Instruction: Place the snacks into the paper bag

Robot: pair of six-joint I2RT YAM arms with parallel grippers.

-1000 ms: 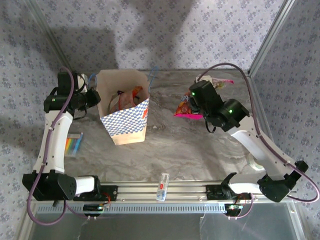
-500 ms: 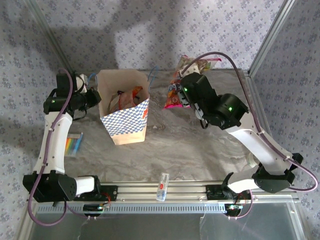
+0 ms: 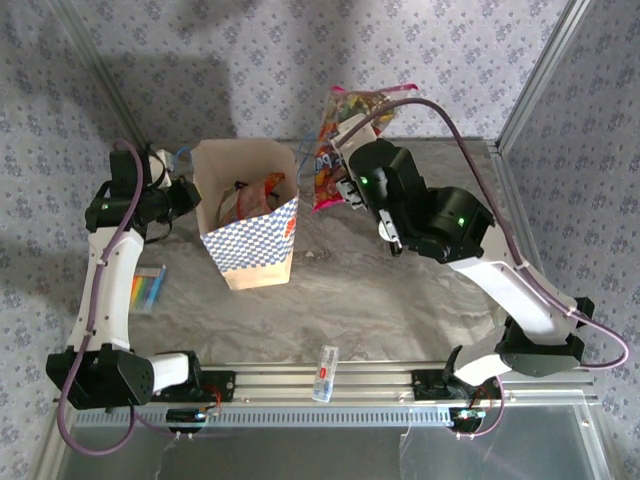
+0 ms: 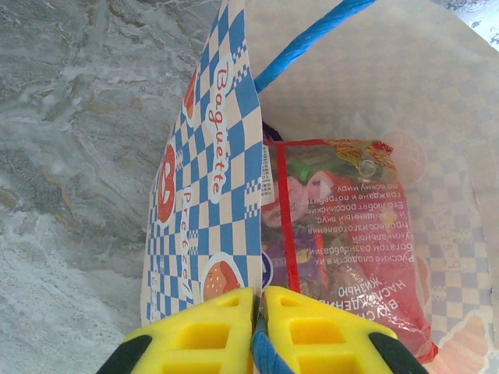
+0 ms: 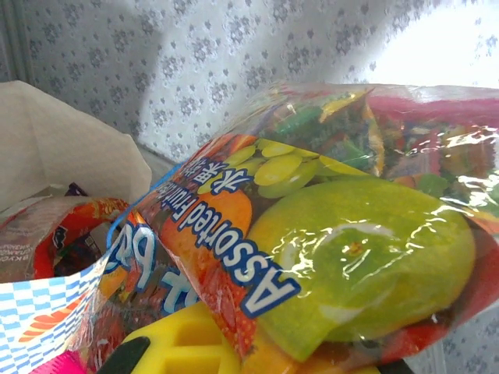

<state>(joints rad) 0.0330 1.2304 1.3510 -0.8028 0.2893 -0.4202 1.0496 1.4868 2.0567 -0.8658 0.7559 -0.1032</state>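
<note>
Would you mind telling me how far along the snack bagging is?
Done: a red packet already lies inside the paper bag. In hand: the right pincer holds a fruit-candy packet raised beside the bag's mouth; the left pincer is shut on the blue cord handle. Left: dropping that packet in, and a striped packet lying on the table left of the bag.

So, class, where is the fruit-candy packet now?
The packet is in the right gripper, just right of the open paper bag, in the overhead view.
</note>
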